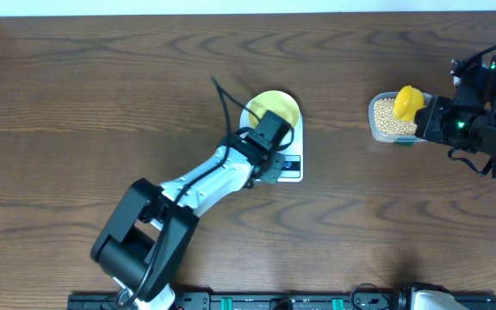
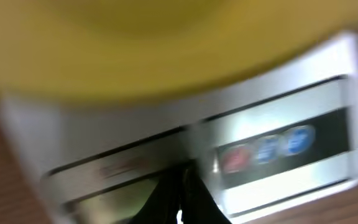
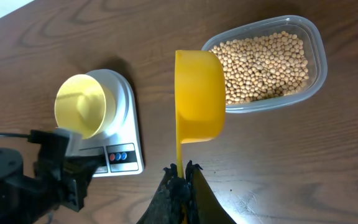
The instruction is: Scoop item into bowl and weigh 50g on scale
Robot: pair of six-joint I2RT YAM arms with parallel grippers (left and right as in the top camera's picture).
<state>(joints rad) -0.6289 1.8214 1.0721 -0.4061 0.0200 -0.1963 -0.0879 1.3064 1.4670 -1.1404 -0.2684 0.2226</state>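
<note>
Table (image 1: 76, 103) dark grained wood; container (image 3: 319, 62) clear glossy plastic; scale (image 3: 129, 106), scoop (image 3: 199, 93) smooth plastic.

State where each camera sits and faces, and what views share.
Overhead: above the table, facing down on the white rectangular scale, pale yellow round bowl, both arms.
Left wrist: close against the scale's front, blurred; its dark fingers show.
Right wrist: raised, looking down past its fingers at the bright yellow plastic scoop and clear container of tan beans.
All three show the scale.
</note>
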